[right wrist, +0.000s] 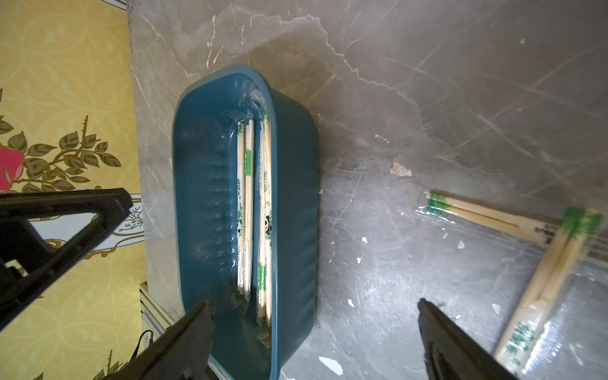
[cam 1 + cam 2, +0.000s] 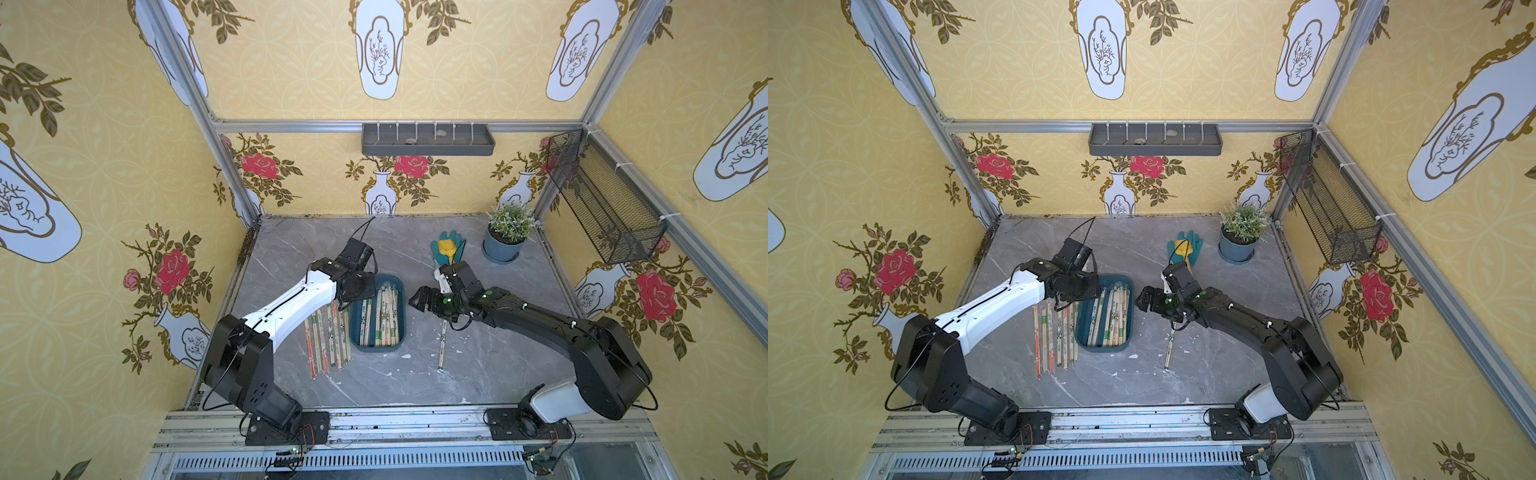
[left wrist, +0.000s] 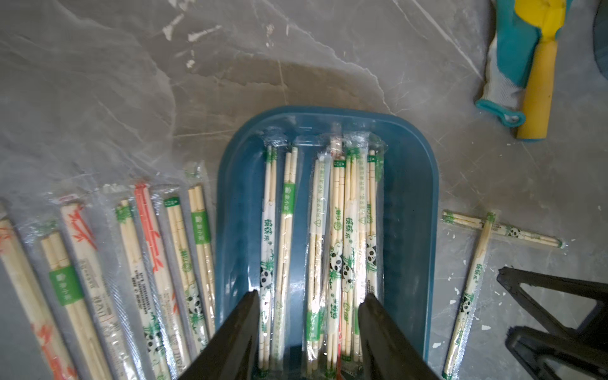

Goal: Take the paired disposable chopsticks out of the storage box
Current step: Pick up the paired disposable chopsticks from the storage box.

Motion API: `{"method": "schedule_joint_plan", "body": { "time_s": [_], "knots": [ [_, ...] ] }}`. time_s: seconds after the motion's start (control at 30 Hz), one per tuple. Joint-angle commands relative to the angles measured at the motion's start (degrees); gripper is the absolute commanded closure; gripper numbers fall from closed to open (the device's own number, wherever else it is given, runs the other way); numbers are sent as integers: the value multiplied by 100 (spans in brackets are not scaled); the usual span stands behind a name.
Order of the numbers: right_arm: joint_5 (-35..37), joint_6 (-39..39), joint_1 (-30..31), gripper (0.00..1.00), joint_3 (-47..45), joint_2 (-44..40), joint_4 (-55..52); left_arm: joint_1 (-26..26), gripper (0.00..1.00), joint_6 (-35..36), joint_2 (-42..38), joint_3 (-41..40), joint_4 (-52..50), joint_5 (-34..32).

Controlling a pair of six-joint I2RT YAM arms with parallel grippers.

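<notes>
Hovering over the storage box [image 3: 408, 230], your left gripper [image 3: 311, 296] stood half-open and empty, straddling several paired disposable chopsticks [image 3: 339, 230] inside; closing there could have pinched several pairs together. Your right gripper [image 1: 314, 302] gaped empty beside it.

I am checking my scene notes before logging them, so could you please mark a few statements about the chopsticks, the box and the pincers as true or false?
1. The dark teal plastic storage box holds wrapped bamboo chopstick pairs. True.
2. The right pincer grips a pair. False: it is open and empty.
3. A row of wrapped pairs lies on the grey marble table beside the box. True.
4. The yellow toy shovel lies in the box. False: it rests on the teal glove.
</notes>
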Motion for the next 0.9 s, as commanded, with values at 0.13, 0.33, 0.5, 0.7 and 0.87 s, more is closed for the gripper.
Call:
{"method": "schedule_joint_plan", "body": {
  "time_s": [0.13,0.33,0.5,0.7,0.87],
  "knots": [
    [-26,-37,13,2,-57,-58,82,-191,51,-399,546,72,303,127],
    [-9,-13,13,3,-142,-110,98,-227,63,-391,921,190,350,116],
    [14,-11,2,2,-164,-165,82,-245,68,-382,1158,258,359,96],
    [21,-24,-4,2,-193,-169,82,-276,72,-390,1373,240,355,75],
    [27,-36,-19,3,-199,-186,65,-297,72,-408,1523,222,363,53]
  ]
}}
